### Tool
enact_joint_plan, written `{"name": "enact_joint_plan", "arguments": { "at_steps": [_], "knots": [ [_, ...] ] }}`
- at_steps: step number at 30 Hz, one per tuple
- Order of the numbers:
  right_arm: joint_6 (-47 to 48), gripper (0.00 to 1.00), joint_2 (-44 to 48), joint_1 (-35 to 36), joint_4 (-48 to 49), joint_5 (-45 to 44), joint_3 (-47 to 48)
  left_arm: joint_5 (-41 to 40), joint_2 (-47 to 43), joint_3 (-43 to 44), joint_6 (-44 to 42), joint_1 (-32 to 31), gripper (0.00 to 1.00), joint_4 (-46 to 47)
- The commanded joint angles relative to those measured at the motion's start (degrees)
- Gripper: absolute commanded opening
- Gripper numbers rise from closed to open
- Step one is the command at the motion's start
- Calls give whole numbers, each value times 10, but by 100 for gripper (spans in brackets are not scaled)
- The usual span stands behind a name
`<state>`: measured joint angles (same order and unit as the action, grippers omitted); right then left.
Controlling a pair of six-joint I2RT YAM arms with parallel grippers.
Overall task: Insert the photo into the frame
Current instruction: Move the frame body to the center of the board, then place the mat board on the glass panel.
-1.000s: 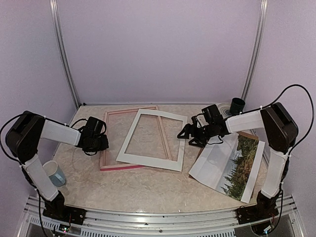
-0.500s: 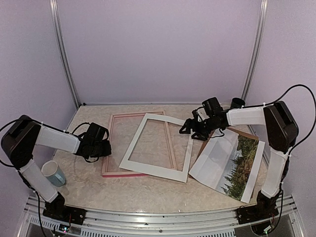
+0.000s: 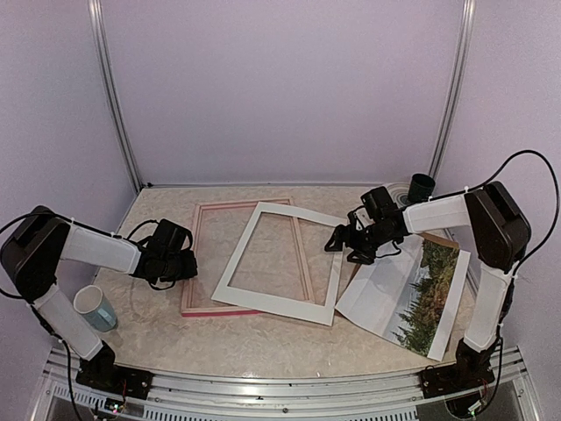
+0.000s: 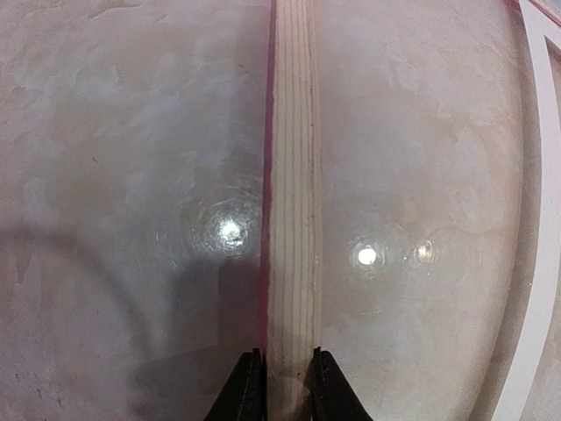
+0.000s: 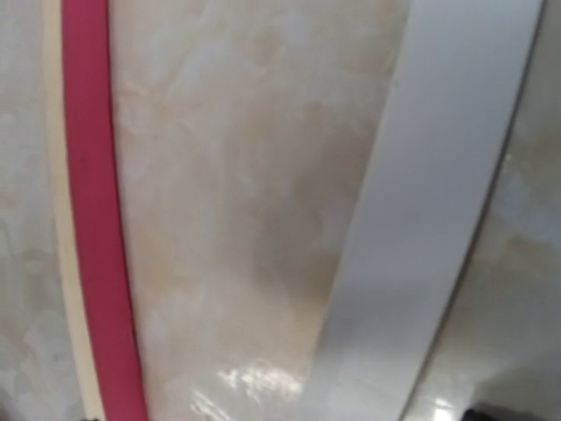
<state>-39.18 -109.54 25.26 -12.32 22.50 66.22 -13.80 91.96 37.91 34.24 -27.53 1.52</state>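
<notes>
Lilac walls are seen behind and beside a marbled beige table (image 3: 263, 338). On its left-centre part the frame (image 3: 238, 205) is laid flat, pale wood back upward, pink showing along its edges. A white mat (image 3: 272, 302) is laid askew over the frame's right rail, its right side reaching past the frame onto the bare table. The photo (image 3: 425, 298) is found near the right edge, towards the front right corner, well apart from the frame; trees are visible on its right part, while the rest is washed out pale. A brown board (image 3: 443, 239) is partly seen under its far end. The left gripper (image 3: 186, 263) is clamped on the frame's left rail, one finger on each side of the wood. The right gripper (image 3: 342, 244) is held spread wide above the mat's right side, with nothing grasped. A mug (image 3: 95, 307) is set at the front left edge, and a dark cup (image 3: 422, 187) at the back right corner.
</notes>
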Motion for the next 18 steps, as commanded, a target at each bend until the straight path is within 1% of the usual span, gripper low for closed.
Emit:
{"name": "enact_joint_plan", "arguments": {
  "at_steps": [1,10,18],
  "knots": [
    [-30,89,2,-5,17,2,-21,18,-3,-12,2,-5,21,-33],
    [-41,89,-29,-5,32,28,-3,20,-7,-10,-1,-5,20,-30],
    [-25,89,-49,-5,27,38,37,22,-13,-13,-3,-5,21,-26]
  ]
}}
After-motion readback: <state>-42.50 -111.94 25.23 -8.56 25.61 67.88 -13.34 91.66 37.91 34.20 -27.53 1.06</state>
